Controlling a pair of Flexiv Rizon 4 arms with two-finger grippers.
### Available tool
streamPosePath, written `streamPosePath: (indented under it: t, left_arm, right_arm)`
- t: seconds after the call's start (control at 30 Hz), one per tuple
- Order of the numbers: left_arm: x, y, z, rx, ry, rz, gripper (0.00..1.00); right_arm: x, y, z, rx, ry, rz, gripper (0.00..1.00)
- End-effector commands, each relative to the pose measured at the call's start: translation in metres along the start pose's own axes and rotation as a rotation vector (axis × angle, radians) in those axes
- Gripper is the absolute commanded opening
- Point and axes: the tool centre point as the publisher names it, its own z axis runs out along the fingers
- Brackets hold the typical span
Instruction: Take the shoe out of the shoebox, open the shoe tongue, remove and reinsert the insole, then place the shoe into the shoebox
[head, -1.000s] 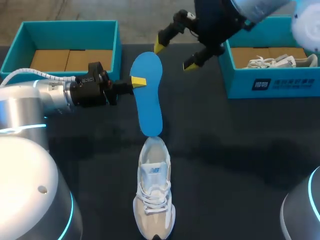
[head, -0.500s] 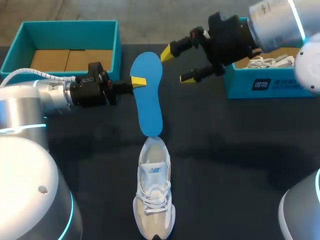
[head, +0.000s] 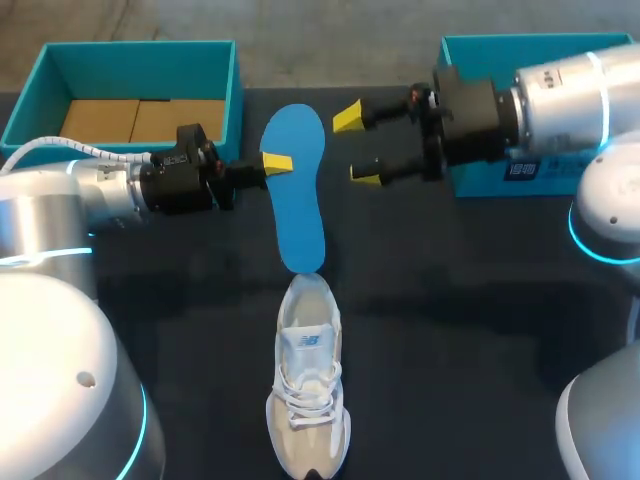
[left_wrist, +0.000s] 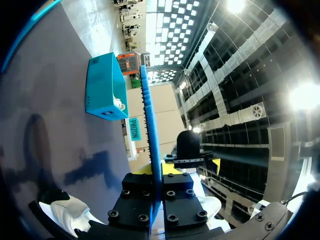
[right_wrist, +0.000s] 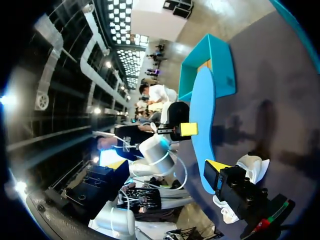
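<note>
Left gripper (head: 275, 162) of mine is clamped on one long edge of the flat blue foam insole (head: 300, 210), whose narrow end meets the heel end of the white and beige lace-up sneaker (head: 308, 400), the rest reaching beyond the sneaker. Right gripper (head: 357, 146) stands wide and holds nothing, also beyond the sneaker, just beside the insole's far end. I judge this the reinsertion step: next the wide toe end must be fed into the sneaker's opening, with my right fingers steadying the free end
</note>
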Motion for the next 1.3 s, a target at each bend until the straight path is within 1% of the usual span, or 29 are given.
streamPosePath:
  t: [0.03, 0.33, 0.53, 0.67, 0.73, 0.97, 1.1, 1.3]
  left_arm:
    - [0.0, 0.001, 0.0, 0.002, 0.0, 0.0, 0.0]
    - [0.0, 0.001, 0.0, 0.002, 0.0, 0.0, 0.0]
    - [0.001, 0.002, -0.005, -0.007, 0.015, 0.105, 0.0]
    - [0.005, 0.003, -0.011, -0.014, 0.043, 0.238, 0.0]
    - [0.008, 0.003, -0.015, -0.004, 0.064, 0.353, 0.0]
    - [0.017, 0.009, -0.025, -0.02, 0.116, 0.625, 0.0]
    - [0.024, 0.016, -0.027, -0.024, 0.114, 0.797, 0.0]
    - [0.03, 0.025, -0.029, -0.024, 0.102, 1.054, 0.0]
  right_arm:
    - [-0.008, -0.006, 0.002, -0.007, 0.104, 0.002, 1.0]
    - [-0.017, -0.009, 0.005, -0.004, 0.114, 0.021, 1.0]
    - [-0.018, -0.009, 0.005, -0.006, 0.125, 0.024, 1.0]
    - [-0.018, -0.009, 0.005, -0.006, 0.125, 0.024, 1.0]
    - [-0.018, -0.009, 0.005, -0.006, 0.125, 0.024, 1.0]
    - [-0.018, -0.009, 0.005, -0.006, 0.125, 0.024, 1.0]
    - [-0.018, -0.009, 0.005, -0.006, 0.125, 0.024, 1.0]
    - [-0.018, -0.009, 0.005, -0.006, 0.125, 0.024, 1.0]
